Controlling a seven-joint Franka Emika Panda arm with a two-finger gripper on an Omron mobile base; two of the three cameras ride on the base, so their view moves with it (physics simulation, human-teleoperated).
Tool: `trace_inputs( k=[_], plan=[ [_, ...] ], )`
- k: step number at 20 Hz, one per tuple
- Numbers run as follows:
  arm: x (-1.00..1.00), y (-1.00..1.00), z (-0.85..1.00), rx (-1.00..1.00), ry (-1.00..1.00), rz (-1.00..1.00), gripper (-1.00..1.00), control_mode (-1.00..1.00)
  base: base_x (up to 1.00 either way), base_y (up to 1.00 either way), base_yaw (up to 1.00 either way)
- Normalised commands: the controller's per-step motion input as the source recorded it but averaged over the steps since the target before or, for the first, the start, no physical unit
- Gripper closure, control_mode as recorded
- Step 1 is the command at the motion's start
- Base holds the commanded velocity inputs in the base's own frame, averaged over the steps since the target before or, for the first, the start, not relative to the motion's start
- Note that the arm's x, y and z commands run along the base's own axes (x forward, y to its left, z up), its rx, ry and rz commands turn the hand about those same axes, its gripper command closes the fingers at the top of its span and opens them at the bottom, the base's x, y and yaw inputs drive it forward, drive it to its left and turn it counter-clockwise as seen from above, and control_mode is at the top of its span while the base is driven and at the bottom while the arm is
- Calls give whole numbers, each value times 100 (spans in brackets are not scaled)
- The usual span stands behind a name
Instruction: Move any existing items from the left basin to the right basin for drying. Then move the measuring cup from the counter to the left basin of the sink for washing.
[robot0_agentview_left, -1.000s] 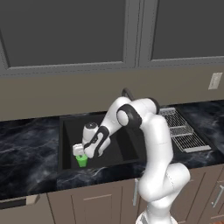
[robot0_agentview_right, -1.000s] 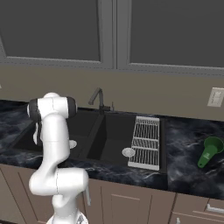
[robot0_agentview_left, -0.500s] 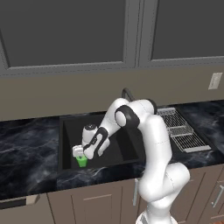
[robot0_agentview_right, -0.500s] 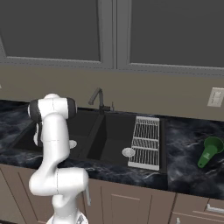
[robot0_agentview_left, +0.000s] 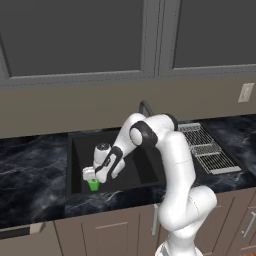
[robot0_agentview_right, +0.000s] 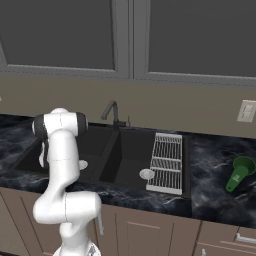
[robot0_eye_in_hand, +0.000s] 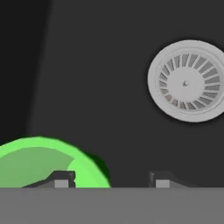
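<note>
- Tumbler (robot0_agentview_left: 93, 185): bright light-green, tapered, no handle, smooth matte surface. It stands upright on the floor of the left basin (robot0_agentview_left: 145, 167), near the basin's front-left corner.
- Hand (robot0_agentview_left: 91, 176): lowered into the left basin directly at the tumbler. In the hand view one dark fingertip (robot0_eye_in_hand: 61, 178) sits over the tumbler's round open rim (robot0_eye_in_hand: 39, 164), the other over bare basin floor beside it (the wall of the cup lies between them). Jaws are parted; I cannot tell whether they are pressing on the wall.
- Left basin: matte black, rectangular, about as wide as the right one; round silver drain (robot0_eye_in_hand: 189, 81) with radial slots, apart from the tumbler.
- Right basin (robot0_agentview_right: 135, 157): matte black, about as wide as the left one, with its own round silver drain (robot0_agentview_right: 146, 174).
- Dark gooseneck faucet (robot0_agentview_right: 112, 113) rises behind the divider of the sink.
- White wire rack (robot0_agentview_right: 166, 162) lies across the right edge of the sink.
- Measuring cup (robot0_agentview_right: 239, 171): darker green, straight stick-like handle, lying on the table (robot0_agentview_right: 220, 165) well to the right of the sink.
- Table: black marble-look with pale veins.
</note>
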Motion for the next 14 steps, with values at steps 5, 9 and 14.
trace_inputs(
  k=[5, 9, 14],
  plan=[
    [0, 1, 0, 0, 0, 0, 100, -100, 0, 0, 0],
    [0, 0, 0, 0, 0, 0, 100, -100, 0, 0, 0],
    [-11, 0, 14, 0, -9, 0, 100, -100, 0, 0, 0]
  ],
)
